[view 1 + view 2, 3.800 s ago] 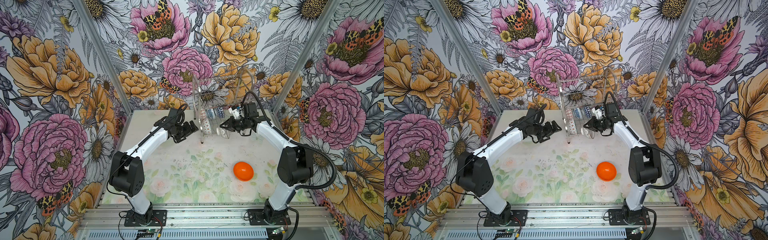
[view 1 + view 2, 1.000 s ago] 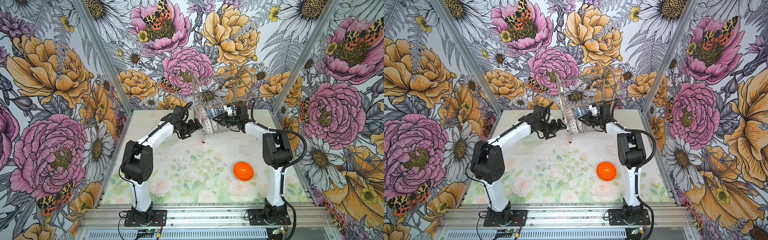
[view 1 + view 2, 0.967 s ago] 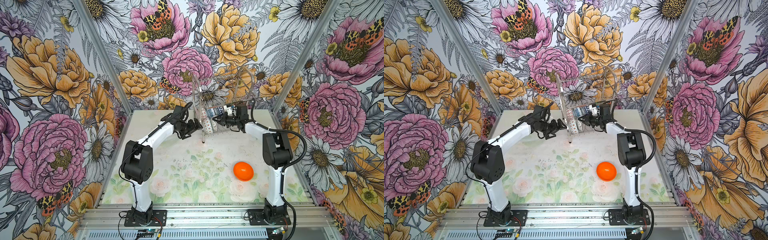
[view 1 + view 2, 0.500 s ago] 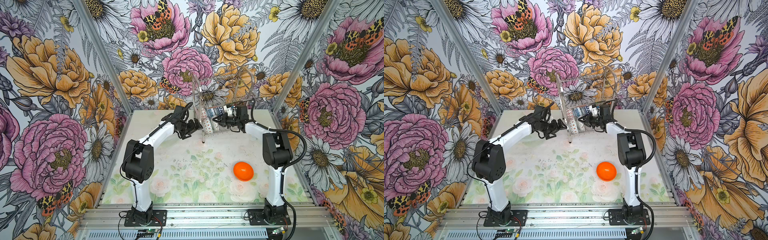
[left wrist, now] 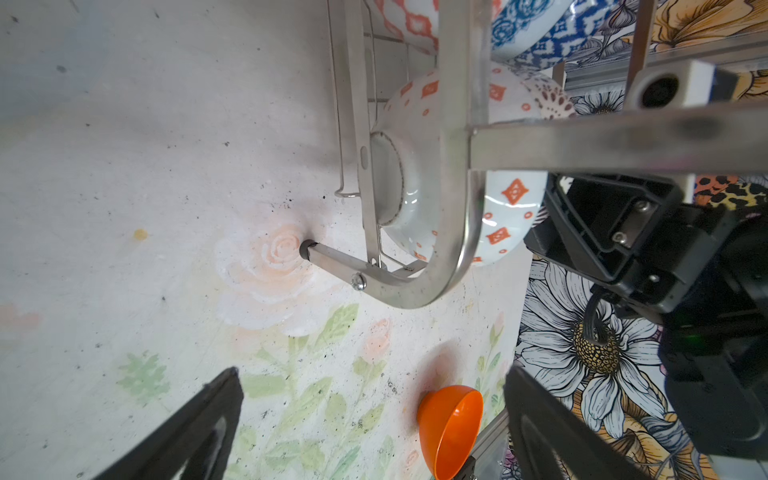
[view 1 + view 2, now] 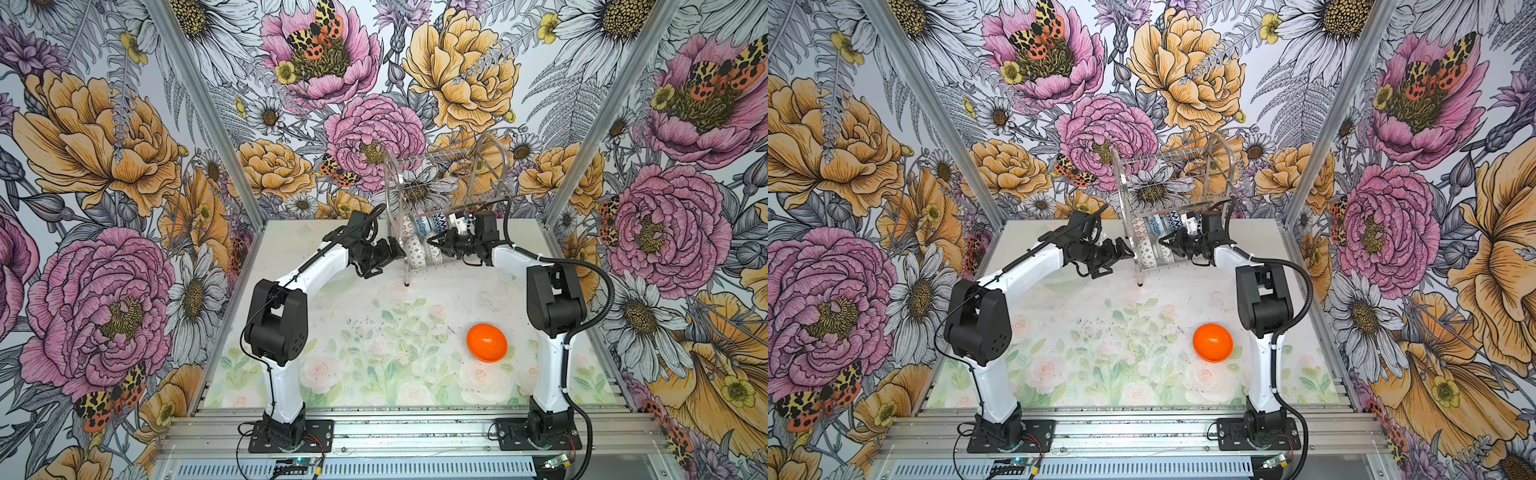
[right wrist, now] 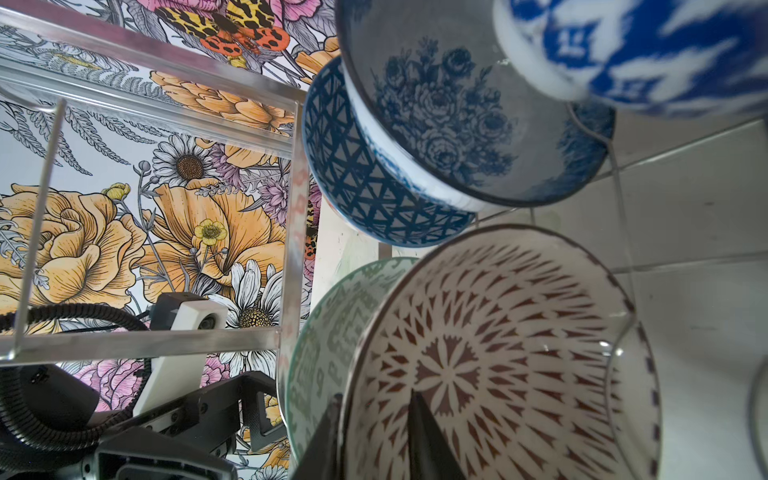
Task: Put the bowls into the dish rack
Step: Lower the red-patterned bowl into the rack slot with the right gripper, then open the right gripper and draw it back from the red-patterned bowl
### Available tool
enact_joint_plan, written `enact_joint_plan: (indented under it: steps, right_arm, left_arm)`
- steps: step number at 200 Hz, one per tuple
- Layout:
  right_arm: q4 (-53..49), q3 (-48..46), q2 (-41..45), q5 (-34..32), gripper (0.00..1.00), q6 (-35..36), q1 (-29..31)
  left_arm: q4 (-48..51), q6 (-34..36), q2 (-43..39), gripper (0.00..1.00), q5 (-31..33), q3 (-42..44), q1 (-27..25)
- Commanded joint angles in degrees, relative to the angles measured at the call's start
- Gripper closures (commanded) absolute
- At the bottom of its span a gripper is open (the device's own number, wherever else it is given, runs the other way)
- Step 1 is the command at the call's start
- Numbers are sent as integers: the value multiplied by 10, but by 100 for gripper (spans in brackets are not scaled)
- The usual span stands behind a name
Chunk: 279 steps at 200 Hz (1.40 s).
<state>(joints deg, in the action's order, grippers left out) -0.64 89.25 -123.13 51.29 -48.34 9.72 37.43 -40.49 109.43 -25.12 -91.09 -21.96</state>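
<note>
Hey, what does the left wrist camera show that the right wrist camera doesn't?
Only the left wrist view: the plain glossy orange bowl on the floral-printed table, and the underside of the orange-and-white diamond-patterned bowl. Only the right wrist view: the insides of the brown-and-white lattice bowl and the blue floral bowl, plus the grey-green patterned bowl. Both: the shiny steel wire dish rack and a blue-and-white geometric bowl.

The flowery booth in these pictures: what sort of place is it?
Probably a robot test cell, not a kitchen: two arms bolted to a metal rail, flowered wall panels close around, and a dish rack with bowls.
</note>
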Motion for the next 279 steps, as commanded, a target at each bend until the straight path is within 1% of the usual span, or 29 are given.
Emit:
enact_joint_plan:
  steps: [1, 43, 80, 98, 112, 144, 166, 220, 229, 252, 279]
  right_arm:
    - [-35, -16, 1, -17, 69, 9, 0]
    - [-37, -19, 11, -19, 64, 10, -1]
    - [-37, -22, 30, -25, 48, 7, 0]
    - [-37, -25, 41, -29, 43, 7, -1]
    - [-37, -29, 48, -32, 41, 8, -1]
    - [-37, -42, 66, -43, 34, 11, -2]
    - [-37, -52, 77, -50, 31, 12, -1]
    - [-37, -76, 101, -64, 28, 12, -1]
    - [-37, -80, 108, -67, 26, 12, -2]
    - [-37, -92, 122, -73, 17, 13, -3]
    - [-42, -102, 137, -73, 12, 16, -7]
  left_arm:
    - [-2, 1, 7, 1, 0, -17, -4]
    - [-2, 2, 7, 1, -1, -16, -5]
    - [-2, 3, 4, 1, -1, -16, -5]
    - [-3, 4, 4, 1, -2, -15, -5]
    - [-3, 6, 4, 1, -2, -15, -5]
    - [-3, 11, 7, 1, -5, -15, -5]
    - [-3, 15, 8, 1, -8, -14, -3]
    - [-2, 22, 7, 1, -17, -11, 4]
    - [-2, 23, 7, 1, -17, -10, 5]
    - [-3, 28, 7, 1, -18, -7, 7]
    - [-3, 32, 11, 1, -19, -2, 5]
